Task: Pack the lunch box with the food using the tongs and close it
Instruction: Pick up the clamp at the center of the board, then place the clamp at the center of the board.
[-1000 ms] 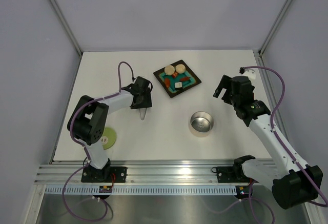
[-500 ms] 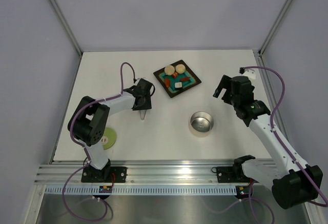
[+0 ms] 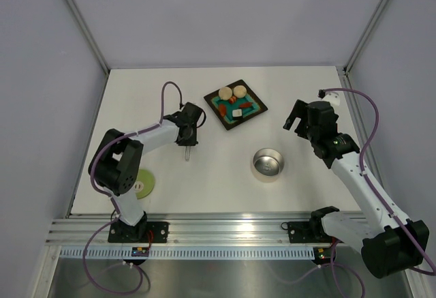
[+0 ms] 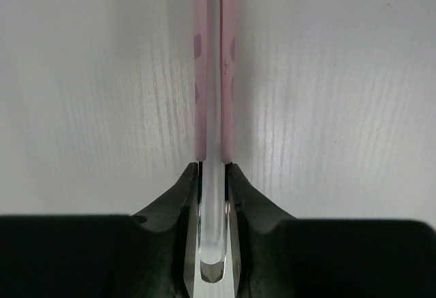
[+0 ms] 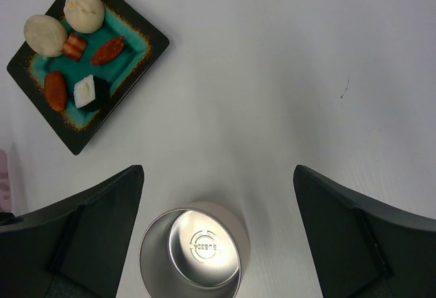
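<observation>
My left fingers (image 4: 185,187) press on both sides of the tongs (image 4: 201,93), squeezing the two pink arms almost together, so the left gripper (image 4: 212,175) is clamped on them near their joined end. The tongs run straight out from the jaws over the table (image 3: 225,196), tips pointing away from the wrist. I cannot tell whether they rest on the surface or sit just above it. From above they are left of centre, between the lid (image 3: 144,183) and the tray (image 5: 153,39).

My right fingers (image 5: 102,223) stand wide apart with nothing between them. The right gripper (image 5: 218,170) hangs to the right of the tin (image 5: 204,247), which stands upright and open, its inside bare. The food (image 5: 84,10) is all on the tray, well apart from the tin: two beige balls, red-orange bits and a white block (image 5: 86,91). The green lid lies flat near the left arm's base, partly hidden by its elbow.
</observation>
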Robot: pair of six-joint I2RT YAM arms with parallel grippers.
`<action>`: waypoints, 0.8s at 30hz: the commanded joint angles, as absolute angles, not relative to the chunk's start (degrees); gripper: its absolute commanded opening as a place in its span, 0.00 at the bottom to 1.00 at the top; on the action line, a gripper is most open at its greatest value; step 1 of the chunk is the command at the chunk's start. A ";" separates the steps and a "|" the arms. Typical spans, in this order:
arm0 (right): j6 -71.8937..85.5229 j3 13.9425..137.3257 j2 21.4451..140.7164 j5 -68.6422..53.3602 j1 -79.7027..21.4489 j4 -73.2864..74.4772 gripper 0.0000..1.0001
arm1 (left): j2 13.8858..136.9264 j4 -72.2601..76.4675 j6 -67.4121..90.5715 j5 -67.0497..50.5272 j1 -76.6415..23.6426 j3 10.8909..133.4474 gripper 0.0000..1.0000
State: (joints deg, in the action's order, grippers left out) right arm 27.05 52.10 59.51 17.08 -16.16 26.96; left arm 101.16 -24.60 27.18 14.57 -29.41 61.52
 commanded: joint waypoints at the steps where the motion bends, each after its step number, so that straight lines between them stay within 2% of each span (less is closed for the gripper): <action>1: 27.86 52.38 57.57 18.90 -16.08 27.33 1.00 | 95.72 -27.77 19.36 13.11 -29.79 66.79 0.00; 9: 27.77 52.03 56.69 18.99 -16.00 27.33 1.00 | 94.13 -33.74 9.58 -2.00 -29.79 76.63 0.01; 15: 27.42 52.12 56.78 19.25 -16.00 27.25 0.99 | 94.83 -33.93 9.67 -4.04 -29.71 77.70 0.11; 24: 27.51 52.29 56.87 19.42 -16.00 27.16 0.99 | 95.80 -34.54 10.28 -3.43 -29.79 78.22 0.17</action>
State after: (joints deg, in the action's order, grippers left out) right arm 27.05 52.07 57.67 17.50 -16.16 27.35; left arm 95.85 -34.68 11.31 -1.87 -29.47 76.12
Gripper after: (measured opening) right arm 0.993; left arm 0.212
